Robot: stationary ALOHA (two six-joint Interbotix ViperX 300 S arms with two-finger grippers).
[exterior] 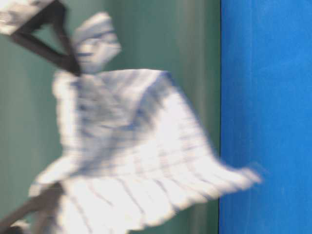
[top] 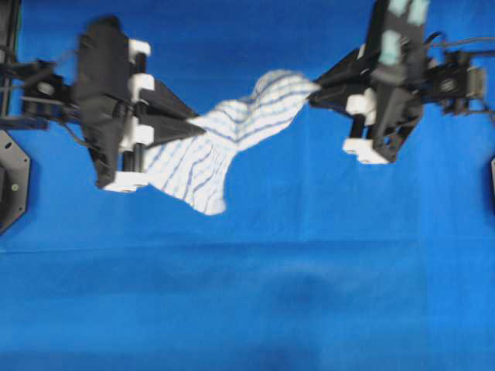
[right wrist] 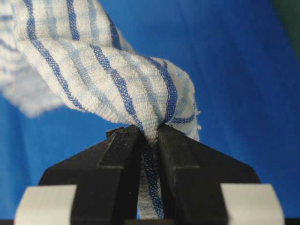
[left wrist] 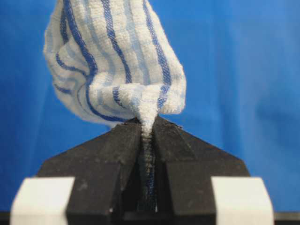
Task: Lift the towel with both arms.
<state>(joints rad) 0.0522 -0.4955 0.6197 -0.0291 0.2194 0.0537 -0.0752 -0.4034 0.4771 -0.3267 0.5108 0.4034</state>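
Note:
The white towel (top: 232, 135) with blue stripes hangs in the air between both arms, sagging toward the left. My left gripper (top: 199, 126) is shut on one end of it; in the left wrist view the towel (left wrist: 117, 61) is pinched between the black fingers (left wrist: 112, 150) at my left gripper's tip (left wrist: 147, 123). On the other end my right gripper (top: 315, 86) is shut. The right wrist view shows the towel (right wrist: 93, 70) squeezed in my right gripper (right wrist: 150, 129). At table level the towel (exterior: 141, 151) fills the view, blurred, well off the blue cover (exterior: 265, 117).
The blue table cover (top: 309, 270) spreads beneath both arms. Black arm mounts (top: 11, 182) sit at the left edge and more hardware (top: 464, 81) at the right edge.

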